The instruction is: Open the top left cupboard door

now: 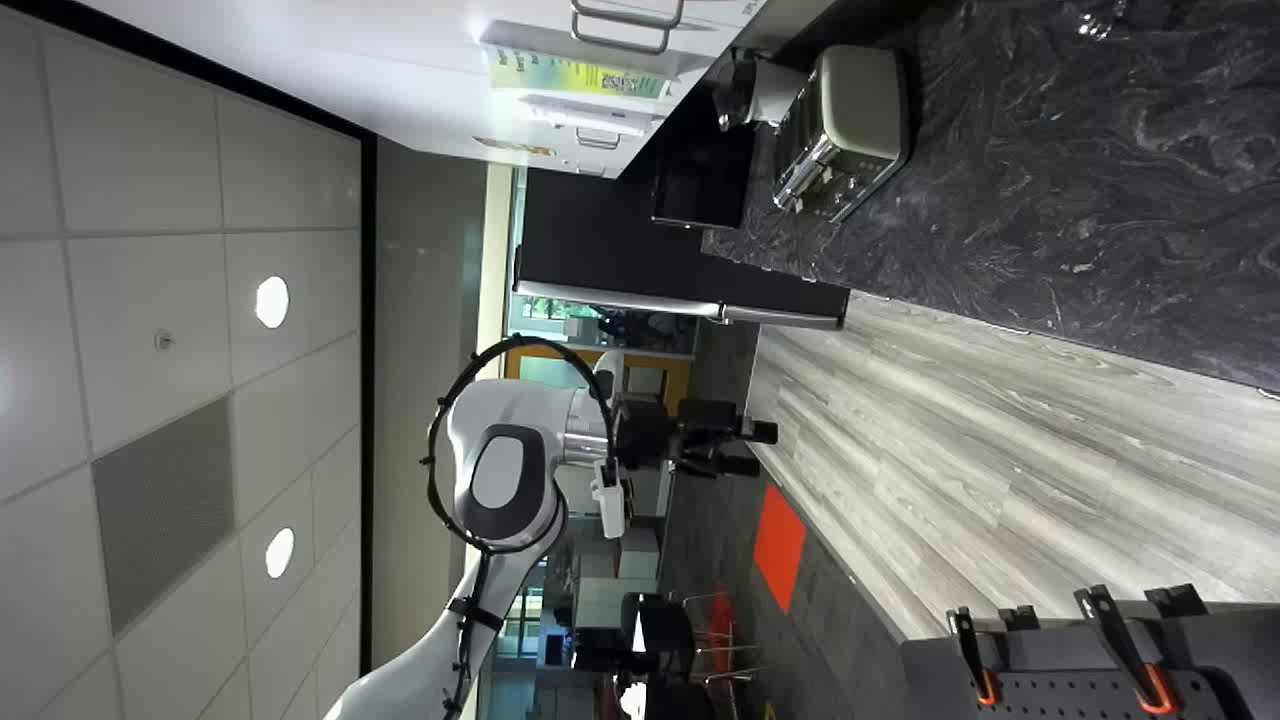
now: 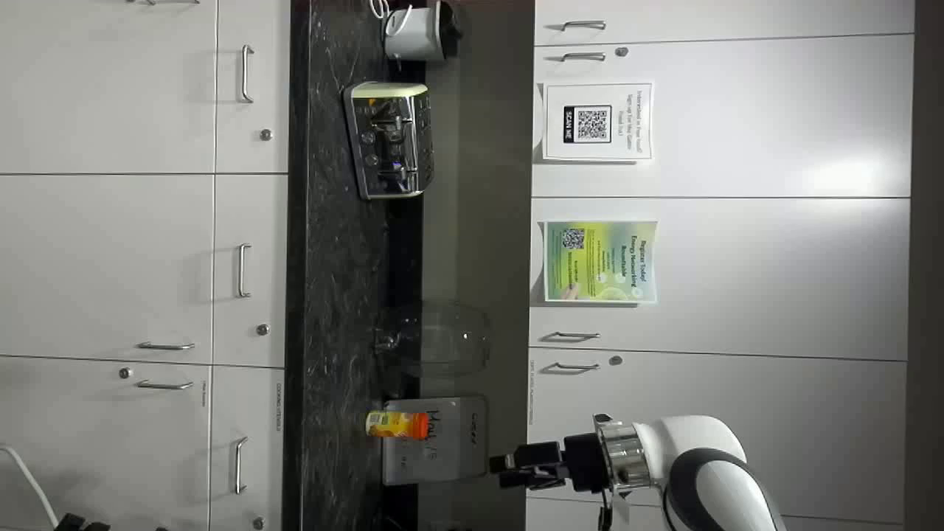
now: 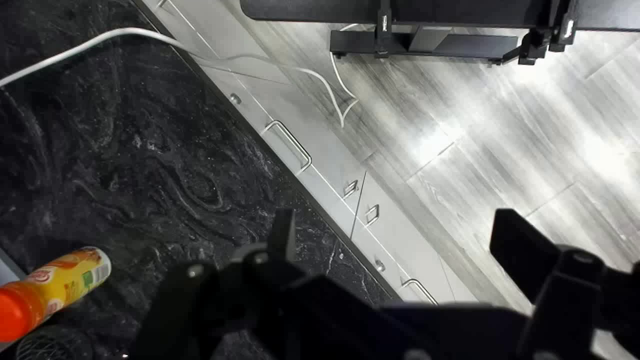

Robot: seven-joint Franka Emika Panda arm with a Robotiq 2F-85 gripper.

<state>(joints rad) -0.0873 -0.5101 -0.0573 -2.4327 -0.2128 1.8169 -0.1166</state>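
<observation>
One door (image 1: pixel 290 60) — apart from claw (image 1: pixel 755 449)

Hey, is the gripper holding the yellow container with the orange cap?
No, in the wrist view the gripper is open and the yellow container stands apart from it.

We're in an office-type kitchen: toaster (image 2: pixel 391 140) & kettle (image 2: pixel 414 38) on a dark surface (image 2: pixel 332 295), base cupbds (image 2: pixel 107 265) w/ metal handles (image 2: pixel 166 346), event flyer (image 2: pixel 601 262), plus tiled ceiling (image 1: pixel 140 150) w/ round lights (image 1: pixel 272 302) in an exterior view.
</observation>
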